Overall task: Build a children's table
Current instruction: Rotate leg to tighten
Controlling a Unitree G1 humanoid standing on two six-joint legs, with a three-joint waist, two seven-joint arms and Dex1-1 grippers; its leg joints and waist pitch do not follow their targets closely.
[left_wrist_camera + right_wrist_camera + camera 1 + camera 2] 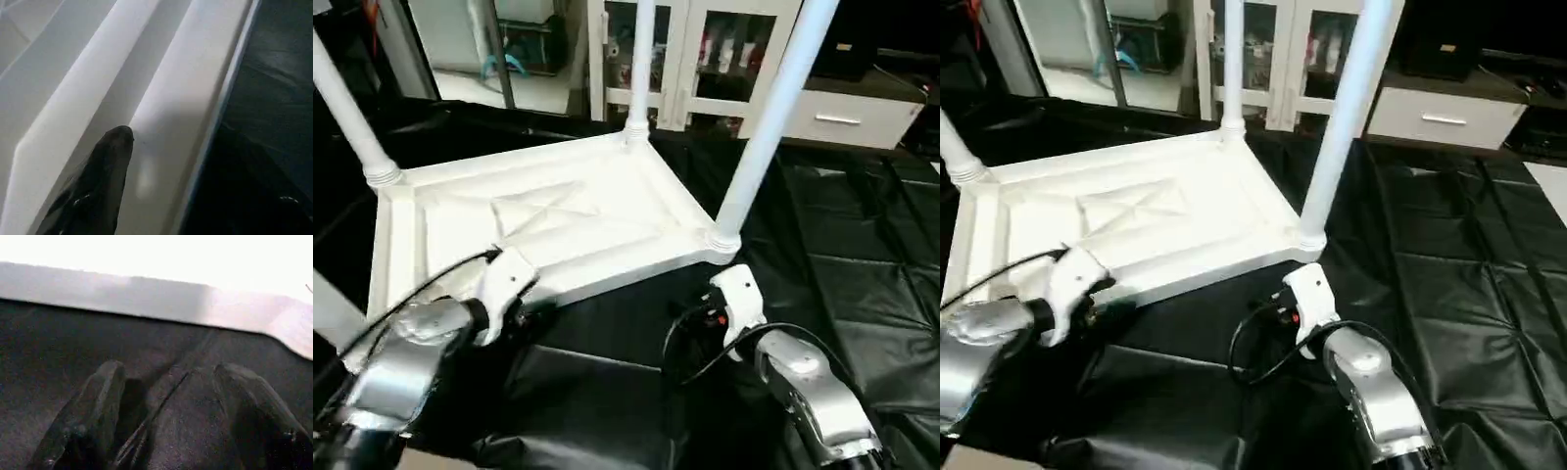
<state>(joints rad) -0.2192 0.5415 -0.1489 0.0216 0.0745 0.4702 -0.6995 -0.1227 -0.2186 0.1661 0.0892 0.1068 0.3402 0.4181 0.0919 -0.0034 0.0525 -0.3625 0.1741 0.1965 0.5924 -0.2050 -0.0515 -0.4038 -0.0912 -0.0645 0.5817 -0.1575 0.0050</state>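
Three legs (773, 117) stand socketed in the upturned table top (558, 225); the near-left corner is hidden. Left gripper (524, 311) straddles the near rim; right gripper (171, 396) gapes empty.

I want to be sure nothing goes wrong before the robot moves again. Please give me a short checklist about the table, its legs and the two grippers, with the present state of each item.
1. Table top lies upside down on the black floor cover, ribbed side up: ok.
2. Three legs stand upright in the corner sockets, for example the near right leg: ok.
3. Fourth corner, near the left arm: cannot tell if its leg is seated.
4. Left gripper at the near rim of the top, one finger over the rim: ok; a grip, cannot tell.
5. Right gripper open, holding nothing, short of the rim: ok.
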